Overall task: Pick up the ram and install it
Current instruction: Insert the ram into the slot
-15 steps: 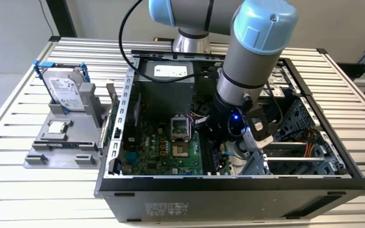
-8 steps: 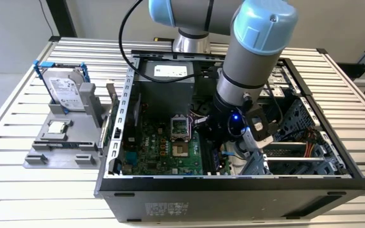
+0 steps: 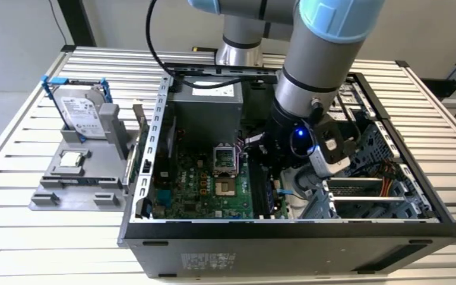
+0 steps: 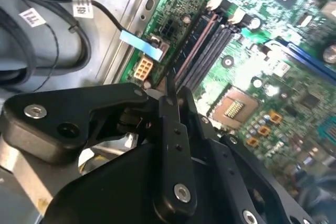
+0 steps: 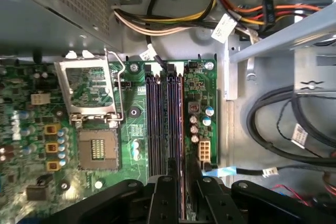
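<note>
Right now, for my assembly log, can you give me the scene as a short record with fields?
gripper: shut on the ram, inside the computer case
ram: held edge-on, lined up along the memory slots
seated in slot: cannot tell
processor socket: open, empty, beside the slots
hard drive: on the grey stand outside the case, at the exterior view's left

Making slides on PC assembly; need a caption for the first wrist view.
Black gripper holding the thin dark ram stick edge-on at the green motherboard's memory slots.
</note>
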### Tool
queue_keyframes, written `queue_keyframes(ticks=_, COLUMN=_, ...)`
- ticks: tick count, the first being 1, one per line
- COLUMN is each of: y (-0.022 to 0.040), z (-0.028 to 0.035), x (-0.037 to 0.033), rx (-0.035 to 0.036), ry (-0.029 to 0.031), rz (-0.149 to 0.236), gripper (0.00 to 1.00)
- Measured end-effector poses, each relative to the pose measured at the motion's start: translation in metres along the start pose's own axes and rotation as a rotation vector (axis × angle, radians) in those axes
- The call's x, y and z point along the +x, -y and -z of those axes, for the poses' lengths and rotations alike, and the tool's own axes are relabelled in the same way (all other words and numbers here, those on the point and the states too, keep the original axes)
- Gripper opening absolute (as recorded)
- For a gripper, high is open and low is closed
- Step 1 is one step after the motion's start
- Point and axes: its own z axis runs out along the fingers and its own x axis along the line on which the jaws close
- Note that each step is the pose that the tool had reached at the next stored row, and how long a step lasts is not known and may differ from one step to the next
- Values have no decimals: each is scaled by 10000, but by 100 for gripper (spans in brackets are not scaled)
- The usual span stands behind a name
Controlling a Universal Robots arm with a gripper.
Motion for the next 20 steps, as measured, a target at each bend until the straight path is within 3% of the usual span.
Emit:
queue_keyframes(ticks=3, y=2, z=126, x=3, rx=2, ry=0, rz=0, gripper=100)
queue_keyframes(ticks=7, y=2, z=129, x=3, rx=16, ry=1, rz=0, gripper=100)
queue_keyframes(ticks=8, y=2, z=129, x=4, rx=21, ry=1, rz=-1, gripper=0)
queue_keyframes(ticks=20, y=2, z=129, x=4, rx=94, ry=4, rz=-2, gripper=0)
